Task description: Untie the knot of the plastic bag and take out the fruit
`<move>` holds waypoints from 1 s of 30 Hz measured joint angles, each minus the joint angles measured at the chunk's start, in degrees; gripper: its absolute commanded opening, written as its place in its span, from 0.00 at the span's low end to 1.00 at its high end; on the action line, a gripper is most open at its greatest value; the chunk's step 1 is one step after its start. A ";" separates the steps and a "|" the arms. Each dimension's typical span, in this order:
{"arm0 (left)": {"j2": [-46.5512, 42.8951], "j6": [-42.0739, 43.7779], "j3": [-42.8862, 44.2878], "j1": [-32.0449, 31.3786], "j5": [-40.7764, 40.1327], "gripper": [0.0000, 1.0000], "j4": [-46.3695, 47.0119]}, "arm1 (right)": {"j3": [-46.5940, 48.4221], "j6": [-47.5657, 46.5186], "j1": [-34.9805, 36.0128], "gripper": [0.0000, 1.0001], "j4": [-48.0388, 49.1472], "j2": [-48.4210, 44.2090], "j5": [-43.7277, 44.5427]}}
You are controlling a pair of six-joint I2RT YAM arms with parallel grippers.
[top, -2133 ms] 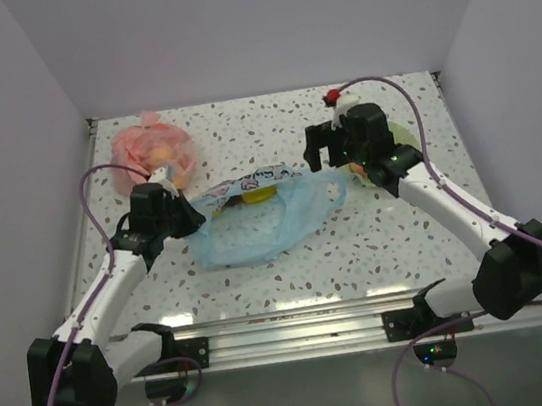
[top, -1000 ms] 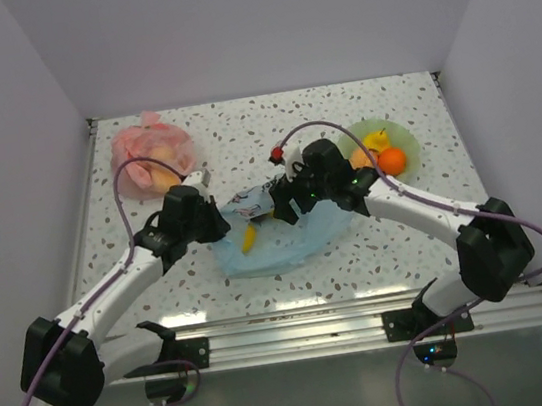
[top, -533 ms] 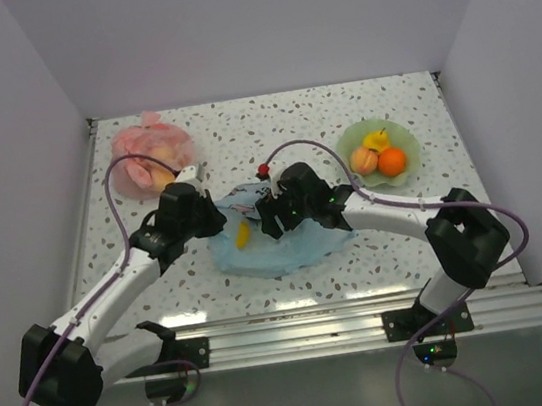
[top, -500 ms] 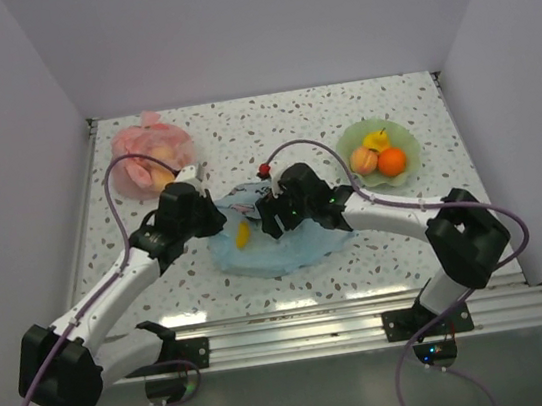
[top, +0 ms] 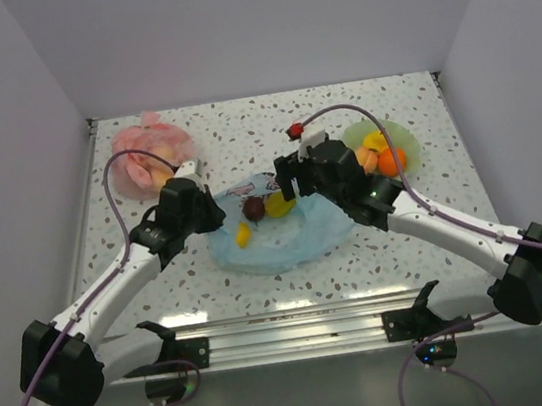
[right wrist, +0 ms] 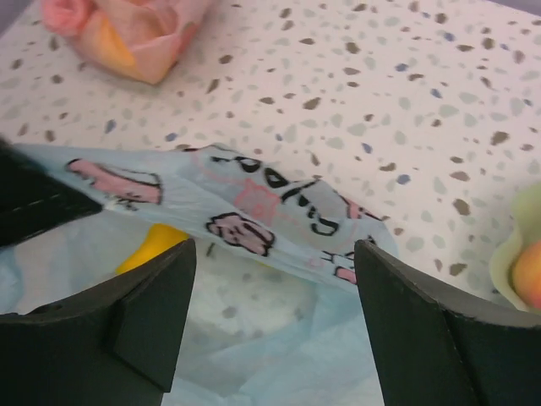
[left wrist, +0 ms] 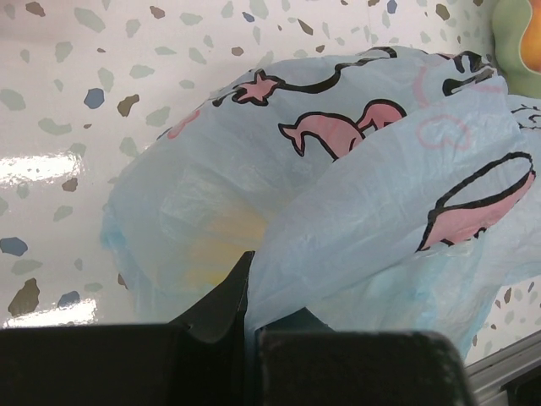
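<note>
The light-blue plastic bag lies flat mid-table, its white printed band at the far edge. In the top view a dark purple fruit and a yellow fruit sit at its far edge, and a smaller yellow fruit lies further in. My left gripper is shut on the bag's left edge; the wrist view shows plastic pinched in the left gripper. My right gripper is open and empty above the bag's far right; it frames the band from the right wrist. A yellow fruit shows under the band.
A green plate at the back right holds yellow, peach and orange fruits. A pink-red bag with orange fruit lies at the back left and shows in the right wrist view. The plate's rim is at that view's right edge.
My right gripper came from the plate to over the bag, then drew back to the right. The dark purple and yellow fruits now show at the bag's far edge. The left gripper kept its hold.
</note>
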 measured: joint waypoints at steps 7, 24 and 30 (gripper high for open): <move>0.87 -0.02 0.26 0.00 0.02 0.00 -0.04 | -1.75 0.26 4.17 0.69 2.03 1.84 -15.69; 2.86 1.27 9.49 -6.34 0.52 0.00 0.17 | -12.83 6.29 5.14 0.80 16.85 15.78 -21.57; 2.36 -1.33 -0.11 -6.10 1.36 0.00 -2.12 | -12.83 6.82 5.07 0.87 19.23 15.82 -19.45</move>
